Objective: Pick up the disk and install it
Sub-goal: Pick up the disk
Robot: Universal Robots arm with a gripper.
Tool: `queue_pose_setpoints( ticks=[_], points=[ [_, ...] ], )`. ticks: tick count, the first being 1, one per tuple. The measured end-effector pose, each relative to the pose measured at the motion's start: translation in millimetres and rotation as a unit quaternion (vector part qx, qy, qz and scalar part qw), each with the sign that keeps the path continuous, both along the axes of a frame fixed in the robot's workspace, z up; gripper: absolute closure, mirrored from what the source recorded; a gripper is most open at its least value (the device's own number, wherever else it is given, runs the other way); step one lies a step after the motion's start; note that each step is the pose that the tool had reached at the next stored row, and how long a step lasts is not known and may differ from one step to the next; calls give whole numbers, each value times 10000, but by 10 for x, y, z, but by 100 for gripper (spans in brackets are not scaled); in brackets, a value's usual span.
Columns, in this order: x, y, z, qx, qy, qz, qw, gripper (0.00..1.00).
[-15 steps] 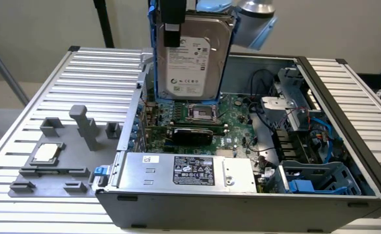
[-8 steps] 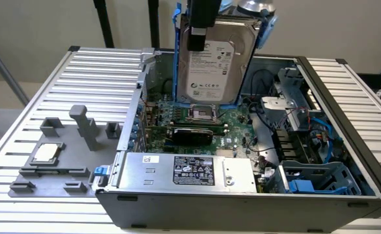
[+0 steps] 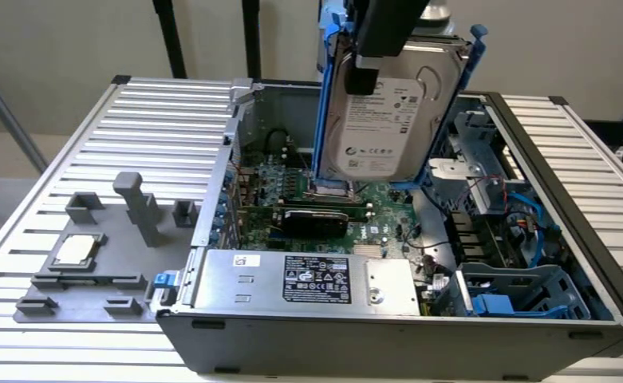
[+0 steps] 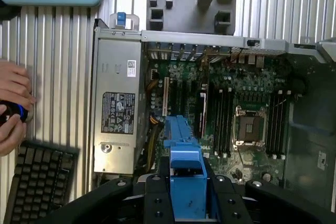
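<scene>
gripper (image 3: 367,64): jaws clamped on disk (image 3: 386,120) | disk upright, above open PC case (image 3: 396,339) | CPU chip (image 3: 77,250) outside case, exterior view's left

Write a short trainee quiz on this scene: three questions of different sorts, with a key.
1. True or false: the disk lies flat inside the case.
2. The tool is: A open above the case; B shut on the disk; C shut on a cable.
3. Fill in: the chip sits on the grey fixture outside the case, on the exterior view's ____.
Key: 1 false, it is held upright above the open case. 2 B. 3 left.
</scene>
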State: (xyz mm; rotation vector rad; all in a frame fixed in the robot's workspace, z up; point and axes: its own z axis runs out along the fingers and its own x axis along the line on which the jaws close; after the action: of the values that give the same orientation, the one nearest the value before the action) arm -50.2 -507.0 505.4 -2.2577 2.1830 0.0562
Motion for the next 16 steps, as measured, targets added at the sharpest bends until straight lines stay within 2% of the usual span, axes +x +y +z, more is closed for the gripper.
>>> queue_pose_setpoints(
  ticks=[16],
  points=[
    [491, -359, 0, 2, 0, 0, 10000, 67]
  ],
)
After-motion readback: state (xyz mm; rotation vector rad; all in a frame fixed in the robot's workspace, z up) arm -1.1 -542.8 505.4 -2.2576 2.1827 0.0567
